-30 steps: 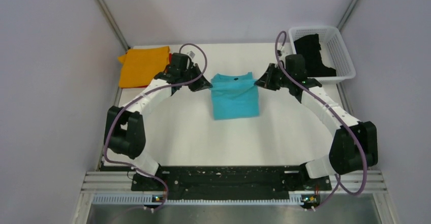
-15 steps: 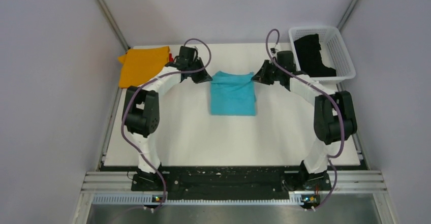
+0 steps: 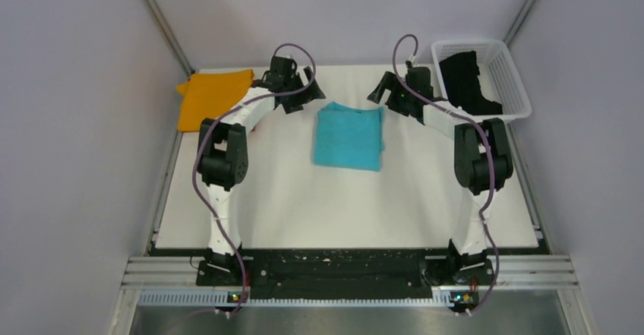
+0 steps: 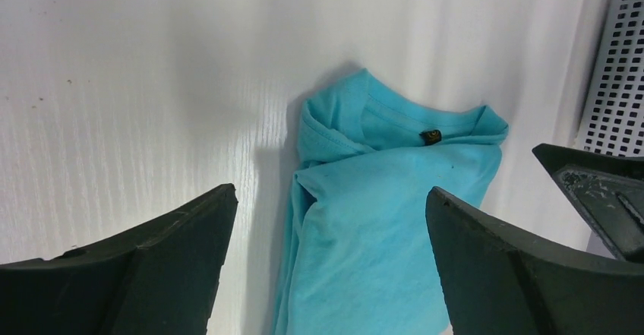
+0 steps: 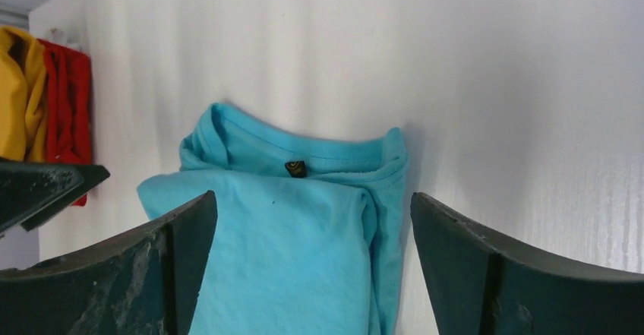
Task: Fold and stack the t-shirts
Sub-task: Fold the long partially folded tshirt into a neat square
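Right, both arms reach far fwd, elbows raised, wrists turned inward. Left gripper (image 3: 310, 92) & right gripper (image 3: 376, 93) are spread wide w/ nothing held, flanking the collar end of the turquoise shirt (image 3: 348, 136), just off it. Shirts: 4. 1 turquoise at mid table (image 3: 266, 198), 1 orange shirt (image 3: 209, 98) far-left w/ 1 red shirt (image 5: 67, 99) touching it, 1 black shirt (image 3: 465, 80) in the basket (image 3: 516, 84). Turquoise lies folded flat, approx square, collar toward the far edge.
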Available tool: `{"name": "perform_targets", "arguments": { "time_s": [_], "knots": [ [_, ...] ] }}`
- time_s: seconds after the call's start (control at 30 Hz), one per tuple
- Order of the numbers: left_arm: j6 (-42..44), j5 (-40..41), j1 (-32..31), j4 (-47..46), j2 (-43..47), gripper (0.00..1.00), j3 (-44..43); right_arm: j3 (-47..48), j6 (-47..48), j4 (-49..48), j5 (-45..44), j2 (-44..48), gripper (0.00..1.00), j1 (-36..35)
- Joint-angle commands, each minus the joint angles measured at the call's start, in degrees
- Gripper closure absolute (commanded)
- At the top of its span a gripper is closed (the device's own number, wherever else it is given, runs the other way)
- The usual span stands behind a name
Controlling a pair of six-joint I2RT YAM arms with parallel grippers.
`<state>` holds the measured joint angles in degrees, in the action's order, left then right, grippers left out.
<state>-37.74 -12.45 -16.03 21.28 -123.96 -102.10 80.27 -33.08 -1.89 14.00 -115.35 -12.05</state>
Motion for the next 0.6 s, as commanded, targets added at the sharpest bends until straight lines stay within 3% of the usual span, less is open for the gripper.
{"name": "perform_targets", "arguments": {
  "time_s": [0.0,0.2,0.33,0.57],
  "knots": [
    [3.71,-2.58,-0.35,-2.77,7.65,0.01,3.68,-0.93,0.33,-0.94,-2.66,6.93,0.01,0.69],
    [9.13,-4.82,-1.22,-2.52,12.03,0.01,13.88,-11.14,1.46,-0.16,-0.71,17.22,0.01,0.63],
    [9.85,-4.32,-1.88,0.23,9.6,0.04,14.15,-17.53,3.01,1.03,0.2,24.38,0.01,0.63],
    [9.8,-1.97,-3.38,2.38,4.12,0.19,11.48,-23.17,4.87,5.43,-1.44,33.83,0.01,0.65]
  ]
}}
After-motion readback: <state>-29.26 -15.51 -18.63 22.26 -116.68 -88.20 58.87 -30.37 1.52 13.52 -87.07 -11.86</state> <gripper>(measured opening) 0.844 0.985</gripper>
